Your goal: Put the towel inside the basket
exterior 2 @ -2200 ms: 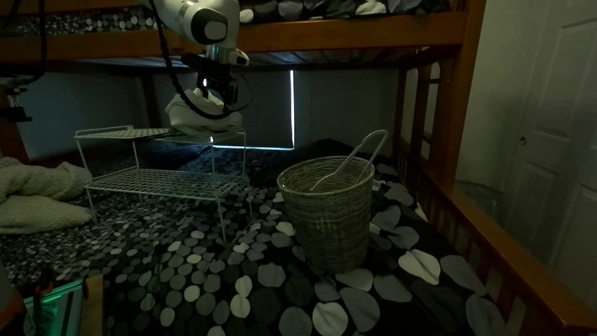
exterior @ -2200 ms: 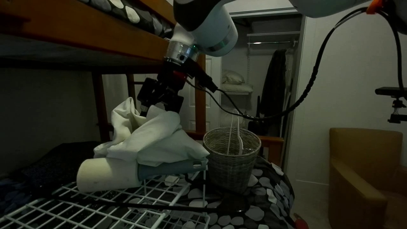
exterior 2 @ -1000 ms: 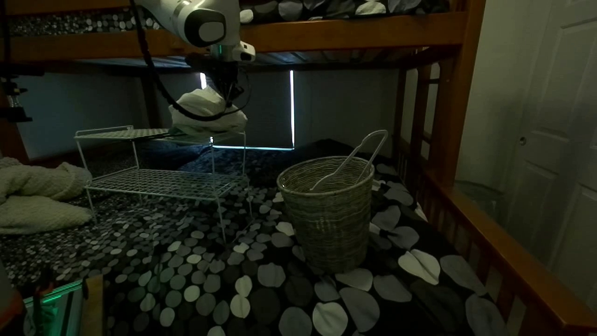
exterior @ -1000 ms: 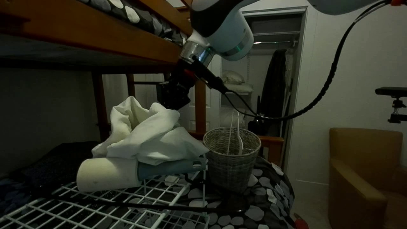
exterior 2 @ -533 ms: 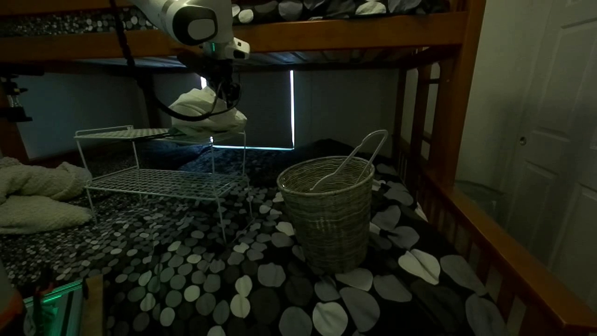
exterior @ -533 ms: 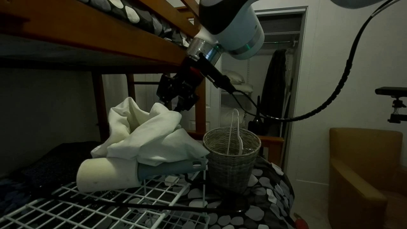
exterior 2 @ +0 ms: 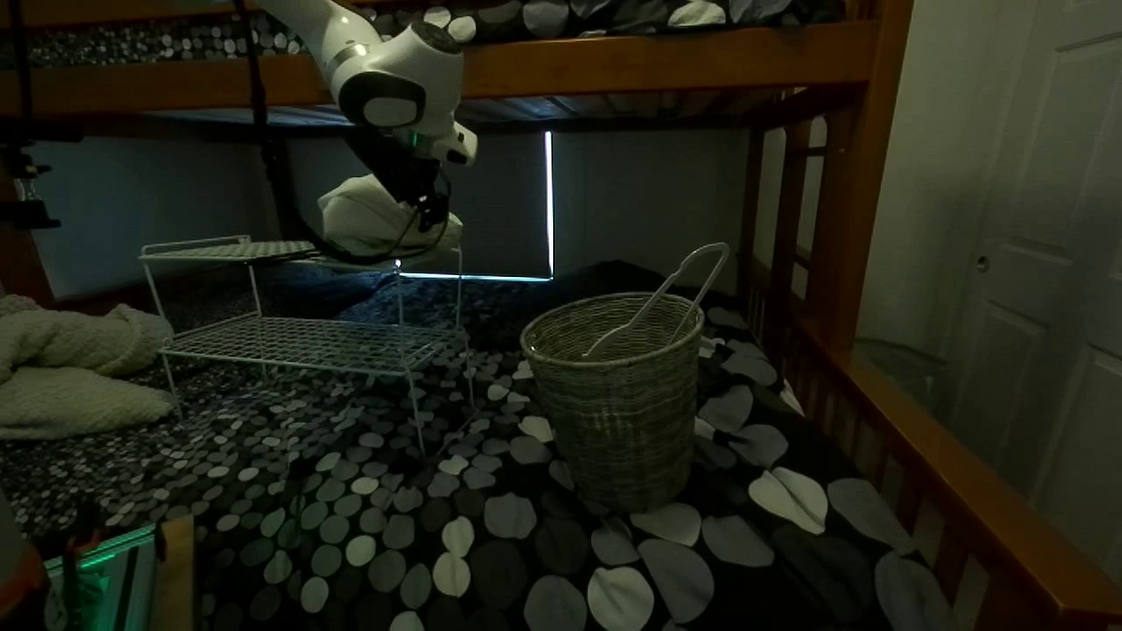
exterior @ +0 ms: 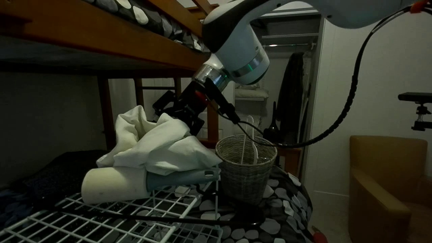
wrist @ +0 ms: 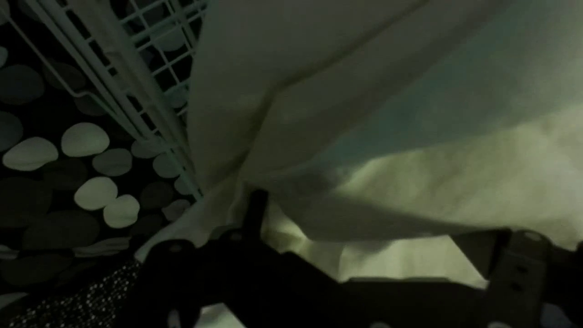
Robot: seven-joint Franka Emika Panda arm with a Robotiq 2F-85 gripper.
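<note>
The white towel (exterior: 165,145) lies in a messy heap on the wire rack (exterior: 173,229), on top of a white and blue thing (exterior: 133,185). The end effector (wrist: 371,220) is right by the towel, with its two fingers (wrist: 256,212) spread wide apart. I cannot tell if they touch it. The basket (exterior 2: 614,421) stands upright near the rack, with a thin white loop (exterior 2: 618,333) poking out of its top.

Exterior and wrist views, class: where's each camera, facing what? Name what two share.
An exterior view: above wire rack, facing closet; arm, gripper show.
An exterior view: beside bunk bed, facing into it; arm, gripper show.
Wrist view: at arm's end, facing down at towel; fingers show.
Both exterior views share towel, wicker basket, wire rack.
</note>
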